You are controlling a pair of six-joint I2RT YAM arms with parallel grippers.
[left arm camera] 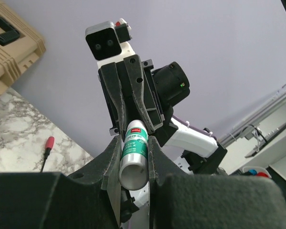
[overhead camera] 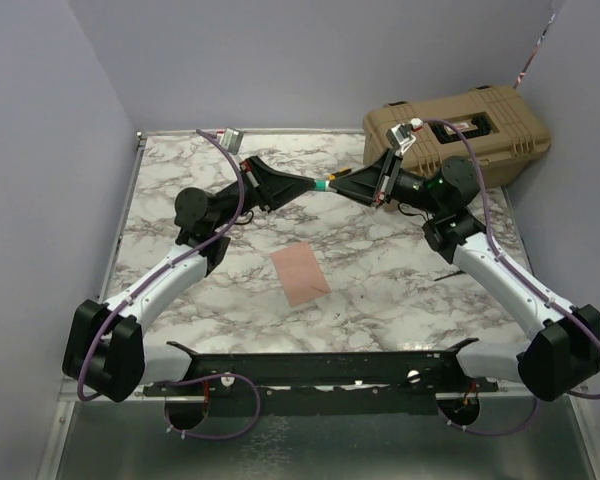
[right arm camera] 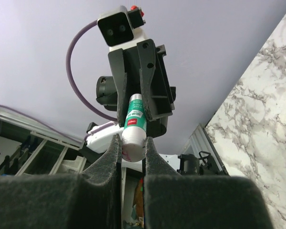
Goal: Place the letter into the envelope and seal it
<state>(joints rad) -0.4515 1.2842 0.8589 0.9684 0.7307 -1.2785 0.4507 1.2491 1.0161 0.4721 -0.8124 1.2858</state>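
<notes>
One paper shows on the table (overhead camera: 400, 290), probably the envelope (overhead camera: 300, 272) with the letter inside. The left gripper (left arm camera: 133, 164) and right gripper (right arm camera: 132, 148) both clamp a glue stick (overhead camera: 324, 184) in mid-air. Sealing looks not yet done.

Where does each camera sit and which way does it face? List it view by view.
Top external: above and behind the robot, looking down on the marble table, salmon paper and tan case; left arm and right arm show.
Left wrist: on the left arm, facing past its own fingers toward the right gripper and wall.
Right wrist: mirrored, past its own fingers, facing the left gripper.
Shared: both wrist views show the glue stick clamped between the two grippers.
</notes>
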